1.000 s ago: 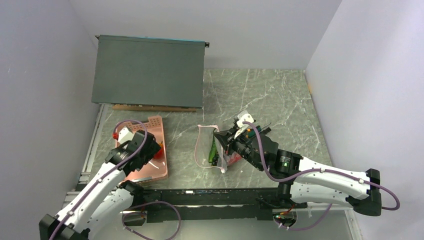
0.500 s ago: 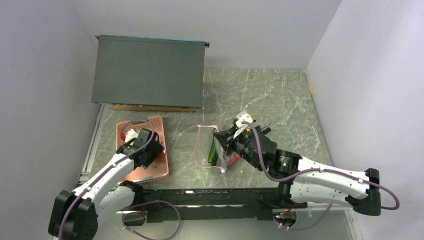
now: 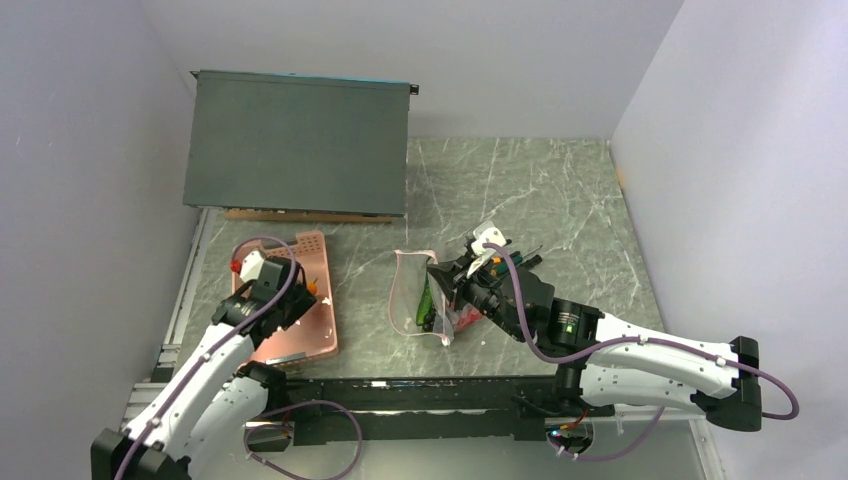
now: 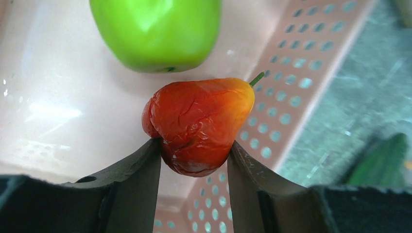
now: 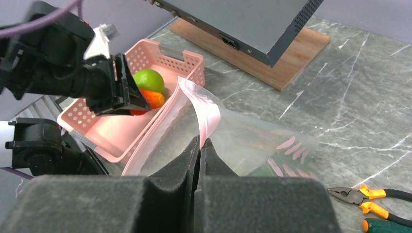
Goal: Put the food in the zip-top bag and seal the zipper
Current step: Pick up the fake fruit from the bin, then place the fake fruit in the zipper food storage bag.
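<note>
Grip on red-orange fruit (image 4: 199,116) by L gripper (image 4: 194,148) inside pink basket (image 4: 291,97); zip-top bag (image 3: 408,280) mouth to its right, rim pinched tight by R gripper (image 5: 200,143)

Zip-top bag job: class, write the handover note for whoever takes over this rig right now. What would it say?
Left gripper: closed on the red-orange fruit, over the pink basket; the green apple lies in the basket beside it.
Right gripper: shut on the zip-top bag at its zipper, holding the mouth up.
Done: long green pods look to be inside the bag.
To do: carry the fruit to the bag, then the apple, then seal the zipper.
</note>
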Controlling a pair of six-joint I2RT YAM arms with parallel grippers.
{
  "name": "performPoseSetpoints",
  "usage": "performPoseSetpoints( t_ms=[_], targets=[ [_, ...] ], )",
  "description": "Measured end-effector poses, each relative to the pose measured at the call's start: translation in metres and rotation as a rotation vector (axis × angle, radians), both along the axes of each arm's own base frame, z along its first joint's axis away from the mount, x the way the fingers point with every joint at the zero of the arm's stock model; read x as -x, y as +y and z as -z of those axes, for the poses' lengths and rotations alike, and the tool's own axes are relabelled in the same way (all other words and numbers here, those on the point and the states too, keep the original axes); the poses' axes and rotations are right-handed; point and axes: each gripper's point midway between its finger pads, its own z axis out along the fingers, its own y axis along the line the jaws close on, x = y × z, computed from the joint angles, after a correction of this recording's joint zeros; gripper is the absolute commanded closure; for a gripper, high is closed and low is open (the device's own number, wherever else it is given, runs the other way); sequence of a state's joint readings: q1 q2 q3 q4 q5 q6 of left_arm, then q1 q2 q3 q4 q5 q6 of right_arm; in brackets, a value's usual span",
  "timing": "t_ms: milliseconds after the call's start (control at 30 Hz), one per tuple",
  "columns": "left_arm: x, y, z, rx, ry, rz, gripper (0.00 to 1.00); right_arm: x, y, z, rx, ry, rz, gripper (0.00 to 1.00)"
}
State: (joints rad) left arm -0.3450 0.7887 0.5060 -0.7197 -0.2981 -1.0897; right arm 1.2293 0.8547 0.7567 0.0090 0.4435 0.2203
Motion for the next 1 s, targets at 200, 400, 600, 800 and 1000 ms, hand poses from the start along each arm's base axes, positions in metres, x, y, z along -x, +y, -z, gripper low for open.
performPoseSetpoints(
  t_ms=[200, 400, 600, 800, 1000],
  targets=[
    [0.003, -0.012, -0.054, 0.068, -0.113, 0.096, 0.87, 0.000, 0.000, 0.000, 0.001, 0.000, 0.000, 1.00],
    [0.014, -0.046, -0.107, 0.202, -0.210, 0.305, 0.89, 0.000, 0.002, 0.003, 0.009, 0.004, -0.003, 1.00],
    [0.031, -0.099, -0.138, 0.431, -0.233, 0.564, 0.91, 0.000, 0.002, 0.003, 0.009, 0.003, -0.003, 1.00],
    [0.050, -0.143, -0.171, 0.548, -0.290, 0.806, 0.89, -0.001, 0.003, 0.006, 0.017, 0.007, -0.003, 1.00],
    [0.068, -0.177, -0.210, 0.554, -0.327, 1.000, 0.88, -0.002, 0.004, 0.008, 0.024, 0.009, 0.000, 1.00]
  ],
)
